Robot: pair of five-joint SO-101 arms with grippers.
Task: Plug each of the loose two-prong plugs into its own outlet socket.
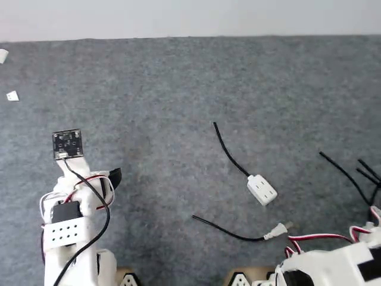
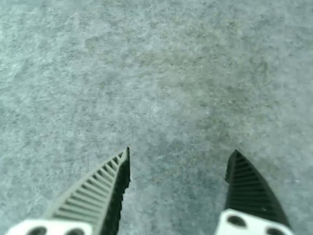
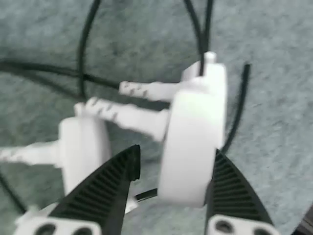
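Fingers of the left gripper (image 2: 181, 151) spread wide over the grey counter (image 2: 156, 73), while the right gripper (image 3: 176, 151) holds parted fingers either side of a blurred white outlet block (image 3: 193, 122), contact unclear.

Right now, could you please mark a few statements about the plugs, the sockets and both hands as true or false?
1. The left hand is open over bare grey mat. True.
2. The loose plug in the high view is seated in the outlet socket. False: it lies on the mat apart from the socket, nearer the arms.
3. The right hand has a finger on either side of a white outlet block. True.
4. The left hand holds a black cord. False: nothing lies between its fingers.
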